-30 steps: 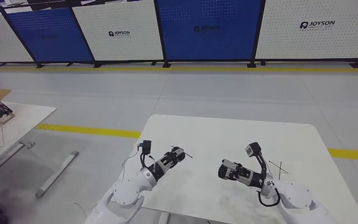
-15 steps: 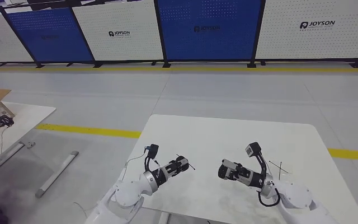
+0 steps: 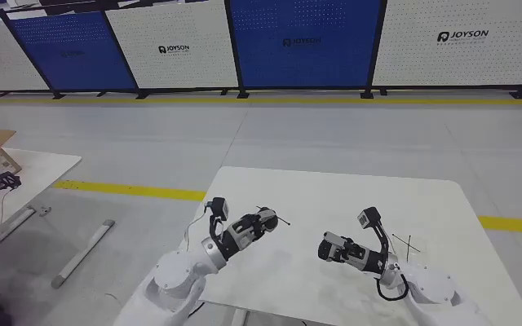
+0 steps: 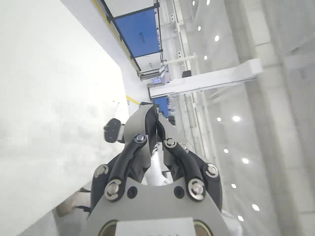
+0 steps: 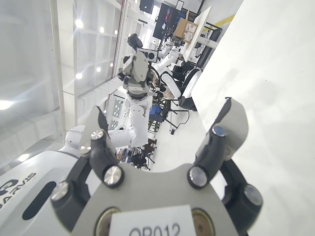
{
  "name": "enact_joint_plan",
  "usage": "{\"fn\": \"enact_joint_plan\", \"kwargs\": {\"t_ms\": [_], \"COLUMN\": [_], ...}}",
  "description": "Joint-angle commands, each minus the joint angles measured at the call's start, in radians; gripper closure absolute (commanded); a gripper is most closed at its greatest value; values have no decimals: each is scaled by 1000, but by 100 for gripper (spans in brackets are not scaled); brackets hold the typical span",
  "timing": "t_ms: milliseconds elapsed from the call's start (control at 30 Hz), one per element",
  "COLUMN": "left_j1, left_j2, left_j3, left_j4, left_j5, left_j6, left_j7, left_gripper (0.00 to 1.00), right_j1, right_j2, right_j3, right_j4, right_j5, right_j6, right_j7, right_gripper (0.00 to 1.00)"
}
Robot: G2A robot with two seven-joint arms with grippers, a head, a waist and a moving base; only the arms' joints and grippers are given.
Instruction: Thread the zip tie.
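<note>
1. The left tool [image 3: 264,218] is holding the zip tie [image 3: 282,218] up off the worktop [image 3: 342,191], above its near-left part. I'm reading that as a presentation grip, with the strap out in open air where an end can be reached.
2. The strap is sticking out of the fingers on both sides and slanting toward the middle of the worktop, which is putting it in the gap between the two arms.
3. In the left wrist view, that tool is clenched tight. Its two fingers are pressing together on the thin black strap, with no daylight between the pads.
4. The right tool [image 5: 163,109] is hanging near-centre above the worktop, facing the left arm across the gap and well apart from the strap. That looks like waiting for a handover or a catch of the free end.
5. Its fingers are spread wide, gripping nothing and touching nothing.
6. Some loose black ties [image 3: 405,243] are lying crossed on the near-right of the worktop, beside the right arm, looking like spares.
</note>
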Motion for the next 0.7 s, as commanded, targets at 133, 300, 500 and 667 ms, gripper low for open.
{"fn": "enact_joint_plan", "kwargs": {"t_ms": [133, 300, 500, 667], "left_j1": [7, 24, 24, 6], "left_j2": [-1, -2, -2, -9], "left_j3": [-107, -112, -112, -124], "left_j4": [-75, -87, -87, -90], "left_j5": [-140, -121, -121, -214], "left_j6": [-32, -66, -66, -79], "left_j7": [37, 58, 58, 102], "left_gripper": [100, 100, 100, 100], "right_j1": [0, 0, 0, 0], "right_j2": [0, 0, 0, 0], "right_j3": [0, 0, 0, 0], "right_j4": [0, 0, 0, 0], "right_j5": [0, 0, 0, 0], "right_j6": [0, 0, 0, 0], "right_j7": [0, 0, 0, 0], "right_gripper": [0, 0, 0, 0]}}
